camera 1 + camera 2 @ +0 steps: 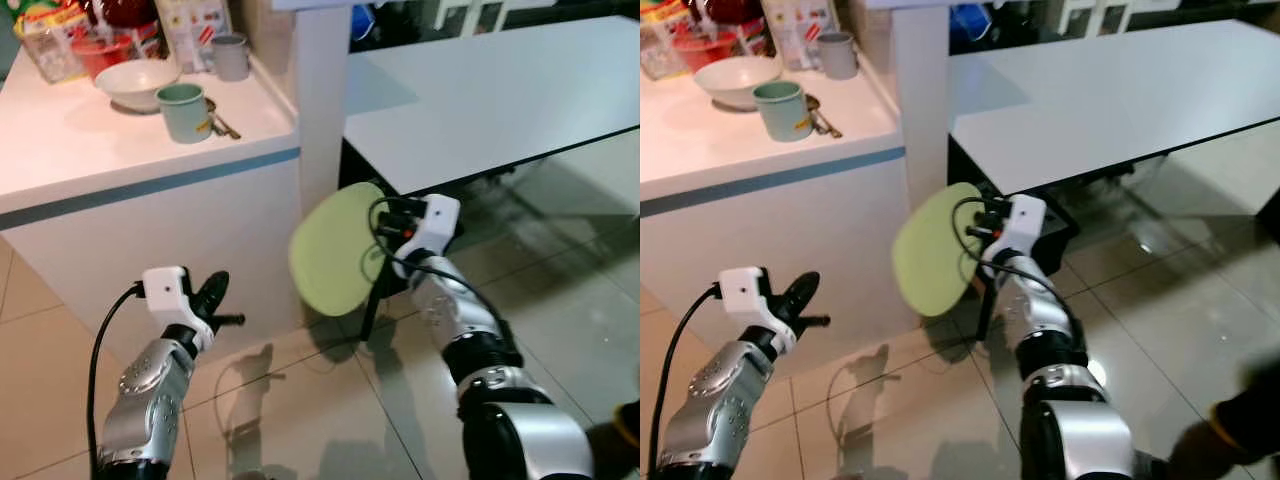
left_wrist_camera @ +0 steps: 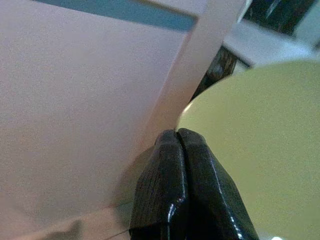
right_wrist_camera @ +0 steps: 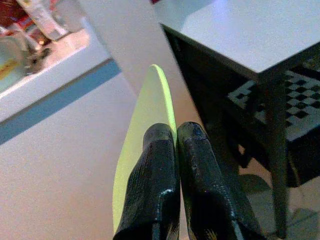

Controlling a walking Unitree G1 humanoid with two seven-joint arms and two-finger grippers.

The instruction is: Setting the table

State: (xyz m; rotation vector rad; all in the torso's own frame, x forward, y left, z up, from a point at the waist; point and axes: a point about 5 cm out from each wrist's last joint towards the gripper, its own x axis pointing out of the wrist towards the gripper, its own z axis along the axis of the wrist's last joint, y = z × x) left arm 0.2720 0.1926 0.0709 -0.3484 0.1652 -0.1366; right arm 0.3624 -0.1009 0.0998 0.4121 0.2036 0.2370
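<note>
The pale green plate (image 1: 335,250) is hanging edge-up at the centre of the left eye view, pinched by the right gripper (image 1: 380,262) below the white table (image 1: 480,100), while the left gripper (image 1: 215,300) is sitting lower left. In the left wrist view its fingers (image 2: 185,195) are pressing together with nothing between them. In the right wrist view the fingers (image 3: 160,185) are clamping the plate's rim at lower centre.

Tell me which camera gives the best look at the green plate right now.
The left eye view: it shows the whole plate face-on, held on edge by the right gripper below the table corner. The right eye view shows much the same. The right wrist view shows it edge-on between the fingers. The left wrist view shows part of its face.
</note>
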